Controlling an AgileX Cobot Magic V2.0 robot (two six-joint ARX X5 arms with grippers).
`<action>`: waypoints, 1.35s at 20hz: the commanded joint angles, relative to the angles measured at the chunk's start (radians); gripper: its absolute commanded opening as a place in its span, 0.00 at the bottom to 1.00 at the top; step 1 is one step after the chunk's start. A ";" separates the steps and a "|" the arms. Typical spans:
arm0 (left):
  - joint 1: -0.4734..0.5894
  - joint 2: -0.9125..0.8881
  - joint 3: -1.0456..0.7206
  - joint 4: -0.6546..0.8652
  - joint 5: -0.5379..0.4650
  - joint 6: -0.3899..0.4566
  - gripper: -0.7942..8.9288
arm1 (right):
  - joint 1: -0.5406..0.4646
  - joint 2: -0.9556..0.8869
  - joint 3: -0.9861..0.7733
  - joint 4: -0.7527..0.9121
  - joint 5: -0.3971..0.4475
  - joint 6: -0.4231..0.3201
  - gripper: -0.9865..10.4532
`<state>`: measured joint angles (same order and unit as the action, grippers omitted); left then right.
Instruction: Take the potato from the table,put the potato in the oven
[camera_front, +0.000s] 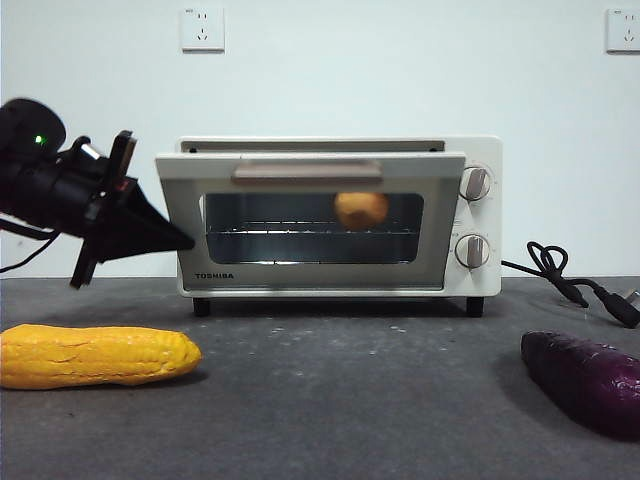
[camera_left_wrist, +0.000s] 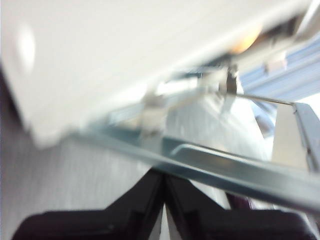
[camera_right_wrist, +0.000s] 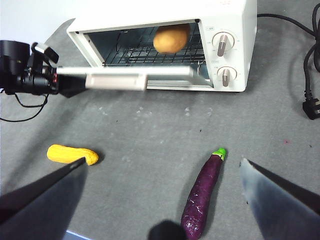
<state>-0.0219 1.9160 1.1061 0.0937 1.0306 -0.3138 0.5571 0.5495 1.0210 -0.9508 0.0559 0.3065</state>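
The potato (camera_front: 361, 209) is sitting on the rack inside the oven (camera_front: 340, 215), so placement is judged complete. The left gripper (camera_front: 165, 238), jaws pressed together, is bearing on the door's left edge; the door is standing partly open. The right gripper (camera_right_wrist: 162, 172), spread and empty, is hovering above the table (camera_front: 360, 400).

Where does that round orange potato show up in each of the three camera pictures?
Front view: the potato sits on the wire rack inside the oven, seen through the glass of the half-raised door, right of centre.
Left wrist view: only a blurred orange patch at the oven opening.
Right wrist view: potato on the rack, plainly visible.
Shared landmark: the oven.
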 joint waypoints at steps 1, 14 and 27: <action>-0.019 -0.005 0.002 0.089 -0.042 -0.108 0.07 | 0.001 0.000 -0.001 -0.003 0.004 0.011 0.53; -0.039 -0.167 0.002 0.048 -0.087 -0.103 0.07 | 0.002 0.000 -0.001 -0.009 -0.005 0.009 0.53; -0.239 -0.935 0.002 -0.732 -0.617 0.286 0.07 | 0.002 0.055 -0.001 -0.016 -0.151 -0.151 0.52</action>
<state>-0.2554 0.9947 1.1069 -0.6300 0.4244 -0.0505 0.5571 0.6029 1.0210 -0.9726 -0.0917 0.1753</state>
